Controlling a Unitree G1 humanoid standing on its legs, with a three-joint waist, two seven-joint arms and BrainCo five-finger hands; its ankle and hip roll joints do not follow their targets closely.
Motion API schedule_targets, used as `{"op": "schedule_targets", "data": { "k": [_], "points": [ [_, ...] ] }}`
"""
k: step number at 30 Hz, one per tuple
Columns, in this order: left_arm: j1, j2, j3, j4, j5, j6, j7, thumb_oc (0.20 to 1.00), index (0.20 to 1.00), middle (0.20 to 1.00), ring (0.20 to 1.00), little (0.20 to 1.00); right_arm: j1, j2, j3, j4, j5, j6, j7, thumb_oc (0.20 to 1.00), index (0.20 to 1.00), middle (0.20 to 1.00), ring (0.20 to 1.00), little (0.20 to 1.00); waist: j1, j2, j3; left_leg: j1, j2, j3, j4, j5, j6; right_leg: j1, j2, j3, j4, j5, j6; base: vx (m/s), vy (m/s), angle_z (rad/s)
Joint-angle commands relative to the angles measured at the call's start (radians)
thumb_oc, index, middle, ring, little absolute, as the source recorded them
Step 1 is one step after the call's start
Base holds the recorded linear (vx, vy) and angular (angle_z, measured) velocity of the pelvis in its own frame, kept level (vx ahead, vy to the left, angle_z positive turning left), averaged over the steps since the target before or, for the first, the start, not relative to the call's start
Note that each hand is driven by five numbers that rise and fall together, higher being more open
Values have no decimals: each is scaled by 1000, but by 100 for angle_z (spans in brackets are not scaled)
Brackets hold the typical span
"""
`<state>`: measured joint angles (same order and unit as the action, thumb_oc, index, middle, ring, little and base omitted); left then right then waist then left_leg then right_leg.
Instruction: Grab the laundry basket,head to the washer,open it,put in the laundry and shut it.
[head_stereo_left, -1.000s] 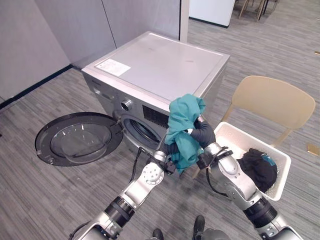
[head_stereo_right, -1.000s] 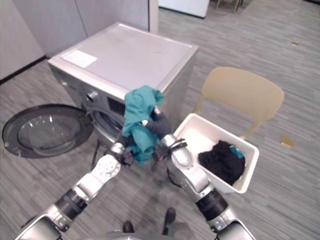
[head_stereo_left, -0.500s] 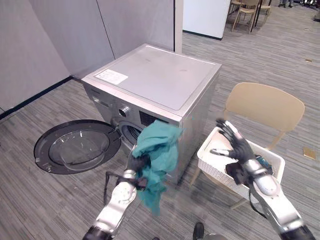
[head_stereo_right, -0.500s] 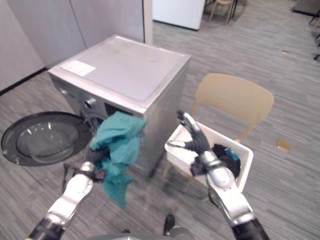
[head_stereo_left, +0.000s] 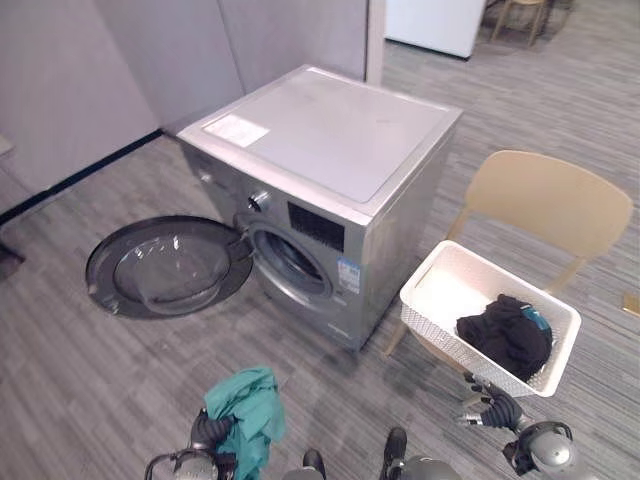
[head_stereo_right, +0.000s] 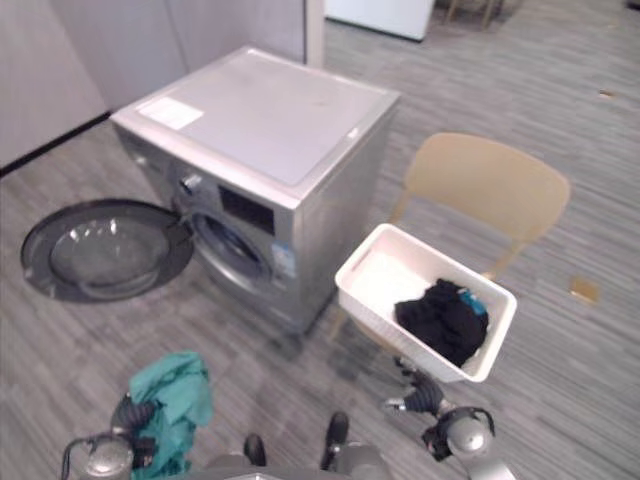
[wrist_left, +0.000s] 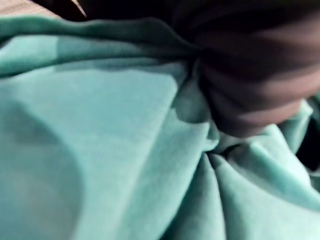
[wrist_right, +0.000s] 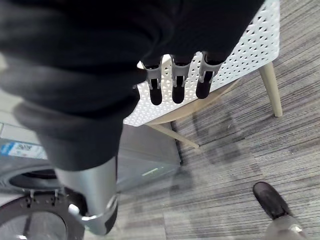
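At the lower left of the frame, the left hand (head_stereo_left: 208, 431) is clenched around a teal garment (head_stereo_left: 248, 415), while the right hand (head_stereo_left: 497, 409) at the lower right is released with fingers relaxed and holds nothing. The white laundry basket (head_stereo_left: 436, 286) with dark clothes (head_stereo_left: 505, 333) rests on a tan chair (head_stereo_left: 545, 200) at centre right. The silver washer (head_stereo_left: 320, 140) stands at upper centre on grey striped carpet (head_stereo_left: 80, 380), its round door (head_stereo_left: 168, 268) swung open toward the left, with grey wall panels (head_stereo_left: 120, 60) behind.

We note the washer (head_stereo_left: 330, 150) has a smooth, brushed-metal silver casing; its open door (head_stereo_left: 170, 270) is glossy dark glass in a black rim. The laundry basket (head_stereo_left: 440, 300) is matt white perforated plastic. The teal garment (head_stereo_left: 250, 415) is soft, creased cloth. The chair (head_stereo_left: 550, 200) looks smooth tan plastic.
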<state>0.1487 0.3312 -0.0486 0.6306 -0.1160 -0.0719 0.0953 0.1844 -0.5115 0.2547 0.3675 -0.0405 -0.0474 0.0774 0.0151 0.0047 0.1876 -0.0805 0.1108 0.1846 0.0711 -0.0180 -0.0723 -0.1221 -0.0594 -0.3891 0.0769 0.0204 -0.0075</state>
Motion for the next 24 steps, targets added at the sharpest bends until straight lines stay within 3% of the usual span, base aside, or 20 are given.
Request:
{"op": "schedule_targets", "data": {
  "k": [1,5,6,7,8,9,12,13,14,15,16,17,18,19,20,21,24],
  "points": [
    [-26,39,47,-62,-52,-40,44,200,200,200,200,200,-74,16,6,-44,-21,-40,-46,1000,1000,1000,1000,1000,14,-51,34,-58,22,104,63,24,-26,162,-52,10,-65,-138,97,87,44,107],
    [-14,18,54,-58,-49,-28,46,200,200,200,200,200,-56,32,-21,-40,-39,-32,-73,1000,1000,1000,1000,1000,16,-42,27,-74,118,196,-47,117,-41,198,-92,-119,-61,-141,110,188,194,121],
    [-19,16,61,-62,-49,-25,54,200,200,200,200,200,-57,38,-30,-27,-53,-29,-87,1000,1000,1000,1000,1000,3,-40,25,-85,164,267,-83,140,-46,209,-113,-168,-53,-147,116,156,214,109],
    [-19,16,61,-63,-49,-24,54,200,200,200,200,200,-57,38,-30,-26,-53,-29,-88,1000,1000,1000,1000,1000,2,-40,25,-85,164,267,-86,142,-46,209,-113,-169,-52,-147,116,257,321,147],
    [-16,9,66,-67,-49,-21,54,200,200,200,200,200,-63,45,-35,-9,-61,-25,-96,1000,1000,1000,1000,1000,-4,-30,12,-65,192,324,-113,166,-55,227,-121,-200,-48,-149,124,246,246,127],
    [-10,11,67,-71,-42,-18,51,200,200,200,200,200,-61,53,-40,-6,-64,-24,-98,1000,1000,1000,1000,1000,-7,-22,6,-53,193,334,-123,187,-63,239,-123,-206,-47,-152,126,247,243,89],
    [-6,13,63,-69,-28,-16,46,200,200,200,200,200,-67,62,-39,-4,-66,-22,-103,1000,1000,1000,1000,1000,-7,-26,-7,-56,164,327,-110,182,-59,268,-148,-210,-48,-141,139,309,281,51],
    [-5,14,64,-64,-30,-15,45,200,200,200,200,200,-74,73,-37,-2,-64,-17,-103,1000,1000,1000,1000,1000,-3,-34,-8,-61,146,316,-93,164,-48,275,-170,-204,-38,-134,145,346,326,34],
    [-10,17,63,-54,-32,-16,43,200,200,200,200,200,-87,94,-30,0,-56,-19,-104,1000,1000,1000,1000,1000,9,-50,-6,-66,108,306,-65,120,-18,277,-223,-192,14,-107,154,346,337,21],
    [-11,18,63,-52,-32,-16,43,200,200,200,200,200,-88,96,-30,2,-56,-19,-105,1000,1000,1000,1000,1000,9,-54,-5,-67,103,307,-62,114,-14,274,-231,-191,20,-107,159,311,339,17],
    [-18,26,62,-55,-33,-15,42,200,200,200,200,200,-99,109,-25,2,-54,-17,-102,1000,1000,1000,1000,1000,9,-63,0,-61,75,301,-52,85,7,249,-270,-171,87,-79,163,244,297,28],
    [-34,43,56,-62,-33,-13,47,200,200,200,200,200,-120,125,-16,-9,-42,-19,-108,1000,1000,1000,1000,1000,-4,-72,22,-42,33,289,-52,52,35,181,-306,-105,209,-12,164,238,294,27],
    [-35,44,57,-62,-33,-13,47,200,200,200,200,200,-123,126,-16,-9,-42,-18,-108,1000,1000,1000,1000,1000,-1,-75,22,-43,28,292,-53,49,39,172,-313,-97,219,-13,168,291,325,42],
    [-53,58,38,-74,-27,-16,54,200,200,200,200,200,-132,142,-10,-30,-15,-26,-115,1000,1000,1000,1000,1000,-29,-74,44,-19,-10,264,-69,27,57,85,-233,43,288,-43,161,133,149,37],
    [-54,58,38,-74,-27,-15,54,200,200,200,200,200,-132,142,-10,-30,-15,-25,-115,1000,1000,1000,1000,1000,-25,-75,42,-20,-11,268,-70,26,57,75,-235,50,298,-48,160,278,258,44],
    [-66,52,24,-77,-34,-19,53,200,200,200,200,200,-136,138,-6,-39,-3,-25,-119,1000,1000,1000,1000,1000,-55,-59,61,10,-38,232,-88,14,68,-7,-144,152,331,-101,150,232,170,71],
    [-77,36,1,-63,-29,-21,49,200,200,200,200,200,-143,138,-1,-23,10,-26,-126,1000,1000,1000,1000,1000,-82,-41,80,73,-62,213,-123,-7,72,-86,-87,179,264,-125,129,221,100,56]
  ]
}}
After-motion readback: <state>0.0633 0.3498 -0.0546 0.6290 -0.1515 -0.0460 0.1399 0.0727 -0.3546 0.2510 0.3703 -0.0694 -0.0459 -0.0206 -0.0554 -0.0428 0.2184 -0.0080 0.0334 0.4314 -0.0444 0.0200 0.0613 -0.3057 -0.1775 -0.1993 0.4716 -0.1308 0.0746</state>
